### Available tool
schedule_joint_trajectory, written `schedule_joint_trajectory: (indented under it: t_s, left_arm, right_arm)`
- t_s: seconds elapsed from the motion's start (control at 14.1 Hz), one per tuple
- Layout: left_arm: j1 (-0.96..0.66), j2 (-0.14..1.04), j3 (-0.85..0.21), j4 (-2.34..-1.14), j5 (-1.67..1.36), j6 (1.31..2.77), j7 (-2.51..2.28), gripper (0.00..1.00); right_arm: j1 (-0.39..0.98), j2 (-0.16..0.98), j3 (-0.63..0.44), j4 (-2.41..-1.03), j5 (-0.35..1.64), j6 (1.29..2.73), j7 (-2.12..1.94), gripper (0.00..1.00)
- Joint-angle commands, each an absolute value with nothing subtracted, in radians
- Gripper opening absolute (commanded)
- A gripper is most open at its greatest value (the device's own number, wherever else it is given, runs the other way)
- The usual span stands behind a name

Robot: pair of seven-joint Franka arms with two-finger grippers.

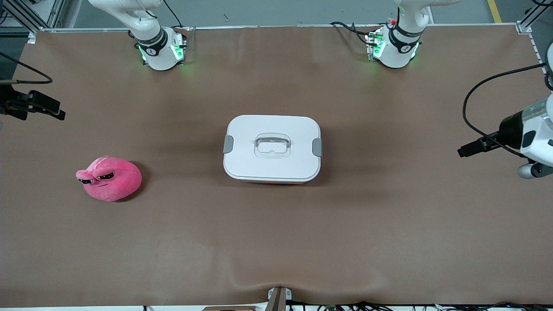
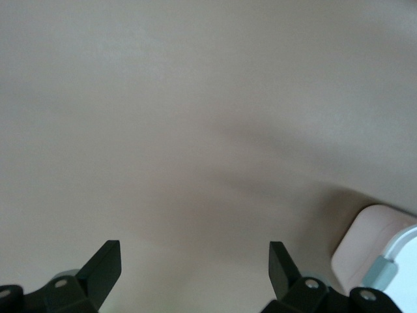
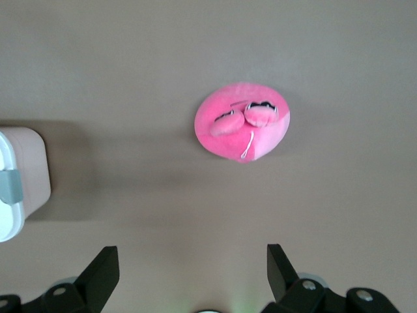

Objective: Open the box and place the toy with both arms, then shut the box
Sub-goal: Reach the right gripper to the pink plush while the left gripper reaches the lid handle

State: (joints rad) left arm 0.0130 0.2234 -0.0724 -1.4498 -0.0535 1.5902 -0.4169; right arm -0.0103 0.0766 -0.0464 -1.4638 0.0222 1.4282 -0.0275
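Note:
The box [image 1: 272,168] stands at the middle of the table, its white lid [image 1: 272,125] on, the clear handle [image 1: 272,145] lying flat and a grey clip [image 1: 228,144] at each end. The pink plush toy [image 1: 110,178] lies toward the right arm's end of the table, a little nearer the front camera than the box. My right gripper [image 3: 193,255] hovers open and empty over bare table at that end, with the toy [image 3: 242,129] and a box corner [image 3: 23,169] in its view. My left gripper [image 2: 195,253] hangs open and empty over the other end, seeing only a box corner [image 2: 368,251].
The brown table cover [image 1: 276,242] is bare apart from the box and the toy. Both arm bases [image 1: 162,49] [image 1: 395,47] stand along the edge farthest from the front camera. Cables loop by the left arm's wrist [image 1: 531,134].

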Motion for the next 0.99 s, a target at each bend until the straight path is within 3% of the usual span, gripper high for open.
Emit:
schedule_joint_trajectory:
  t_s: [0.0,0.35,0.92]
  left_arm:
    - [-0.049,0.255,-0.069,-1.425,-0.061,1.597,-0.552,1.0]
    - [-0.133,0.293,-0.069,-1.425,-0.061,1.652,-0.788,1.0]
    - [-0.294,0.334,-0.069,-1.424,-0.06,1.73,-1.237,1.0]
  right_arm:
    - [-0.012,0.095,-0.04,-1.454,0.011,1.41,-0.038,1.0]
    - [-0.011,0.204,-0.04,-1.451,0.003,1.469,-0.028,1.0]
    - [0.034,0.212,-0.038,-1.451,-0.008,1.485,0.141,1.0]
